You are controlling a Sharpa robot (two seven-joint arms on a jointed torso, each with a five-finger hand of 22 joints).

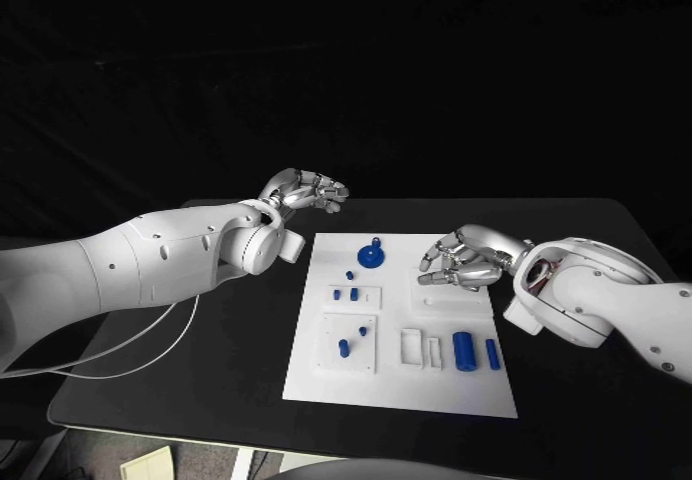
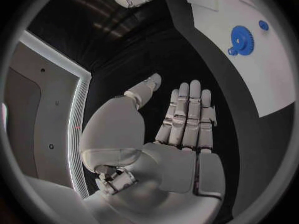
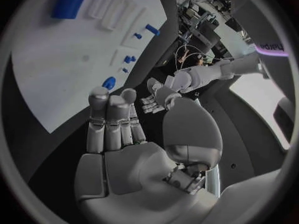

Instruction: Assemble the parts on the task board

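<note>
The white task board [image 1: 433,385] lies in the middle of the black table. A blue gear [image 1: 371,256] stands near its far edge, and small blue pegs [image 1: 348,294] stand on its left side. A large blue cylinder [image 1: 463,349] and a thinner one [image 1: 492,354] lie at its right. My right hand [image 1: 462,262] hovers over the board's far right corner, right of the gear, holding nothing; its fingers [image 3: 112,122] are partly curled. My left hand [image 1: 306,190] is raised beyond the board's far left corner, fingers [image 2: 187,114] straight and empty. The gear [image 2: 241,39] lies off to its side.
White slotted blocks [image 1: 423,348] stand on the board left of the large cylinder. Black table [image 1: 216,360] spreads left of the board, with a cable [image 1: 144,345] hanging under my left arm. The table's front edge runs just below the board.
</note>
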